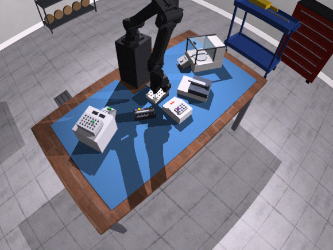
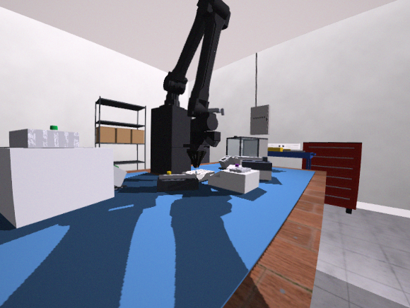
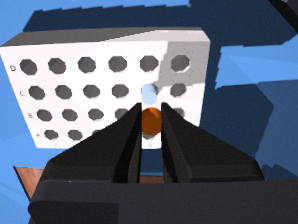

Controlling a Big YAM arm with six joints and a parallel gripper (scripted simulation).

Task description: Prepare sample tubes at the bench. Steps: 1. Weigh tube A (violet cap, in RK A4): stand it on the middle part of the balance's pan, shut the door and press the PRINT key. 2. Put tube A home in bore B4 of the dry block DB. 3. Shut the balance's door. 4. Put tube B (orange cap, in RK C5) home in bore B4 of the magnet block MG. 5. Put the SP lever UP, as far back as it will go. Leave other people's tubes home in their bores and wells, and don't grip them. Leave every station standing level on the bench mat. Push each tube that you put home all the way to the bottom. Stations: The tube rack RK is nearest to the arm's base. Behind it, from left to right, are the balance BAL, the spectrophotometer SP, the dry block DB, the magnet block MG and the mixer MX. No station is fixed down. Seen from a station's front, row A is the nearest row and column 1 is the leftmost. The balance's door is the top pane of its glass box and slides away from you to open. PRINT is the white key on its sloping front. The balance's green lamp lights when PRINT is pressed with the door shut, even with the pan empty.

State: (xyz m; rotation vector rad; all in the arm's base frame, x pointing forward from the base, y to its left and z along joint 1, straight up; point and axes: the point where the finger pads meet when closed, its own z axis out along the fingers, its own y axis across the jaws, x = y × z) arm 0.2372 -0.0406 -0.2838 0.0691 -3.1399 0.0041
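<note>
My gripper [image 1: 155, 92] [image 2: 196, 165] [image 3: 151, 111] is shut on the orange-capped tube B [image 3: 151, 122], just above the white tube rack [image 1: 151, 100] [image 2: 208, 174] [image 3: 75, 50]. The tube's pale body points down at bore C5; whether its tip is clear of the bore I cannot tell. The violet-capped tube A [image 1: 178, 108] [image 2: 237, 164] stands in the dry block [image 1: 171, 113] [image 2: 235, 183]. The black magnet block [image 1: 146, 116] [image 2: 177, 185] holds a yellow-capped tube [image 1: 139, 109] [image 2: 169, 173]. The balance [image 1: 207, 65] has a bare pan [image 1: 202, 57]; its glass top looks shut.
The spectrophotometer [image 1: 184, 91] stands between balance and dry block; its lever position is unclear. The tall mixer [image 1: 107, 133] [image 2: 63, 180], with a green-capped tube [image 1: 93, 121] [image 2: 54, 127], stands beyond the magnet block. The dry block and magnet block stand close to the rack.
</note>
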